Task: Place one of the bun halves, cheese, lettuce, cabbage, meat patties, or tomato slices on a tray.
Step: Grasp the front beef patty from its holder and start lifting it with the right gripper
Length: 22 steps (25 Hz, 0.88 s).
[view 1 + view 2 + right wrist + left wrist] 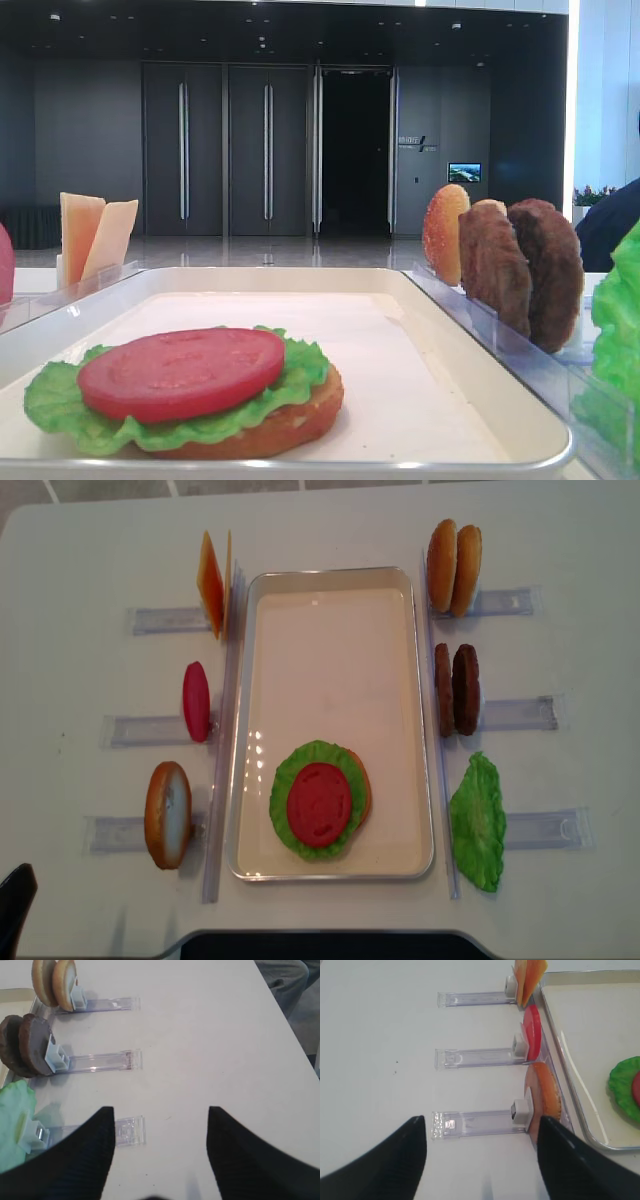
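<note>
The tray (330, 590) is lying mid-worktop, already carrying a bun half, lettuce and a tomato slice (320, 804). The meat patties (456, 689) are standing upright just right of it. Both grippers, left gripper (482, 1160) and right gripper (160, 1152), are hanging apart, holding nothing. A careless pinch is risking toppling both patties together.

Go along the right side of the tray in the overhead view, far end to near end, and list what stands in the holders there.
Bun halves → meat patties → lettuce, each in its own clear holder beside the tray.
</note>
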Motion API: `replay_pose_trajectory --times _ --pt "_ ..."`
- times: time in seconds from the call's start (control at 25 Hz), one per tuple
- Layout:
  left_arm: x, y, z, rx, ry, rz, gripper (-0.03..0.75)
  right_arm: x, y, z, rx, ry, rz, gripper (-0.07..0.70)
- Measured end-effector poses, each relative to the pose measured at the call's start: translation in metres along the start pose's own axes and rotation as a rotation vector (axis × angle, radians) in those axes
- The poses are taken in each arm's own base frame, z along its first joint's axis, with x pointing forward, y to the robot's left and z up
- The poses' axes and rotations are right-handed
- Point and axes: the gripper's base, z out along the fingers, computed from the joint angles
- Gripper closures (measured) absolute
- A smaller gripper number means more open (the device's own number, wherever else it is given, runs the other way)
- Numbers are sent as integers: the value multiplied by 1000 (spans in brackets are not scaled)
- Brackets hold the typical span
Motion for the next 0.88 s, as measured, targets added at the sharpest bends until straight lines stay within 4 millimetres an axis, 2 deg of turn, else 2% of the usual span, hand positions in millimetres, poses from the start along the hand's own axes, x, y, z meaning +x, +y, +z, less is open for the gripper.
replay_pose_trajectory --times 0.88 --pt "0 0 0 0 0 0 185 -1 0 0 -1 -7 0 213"
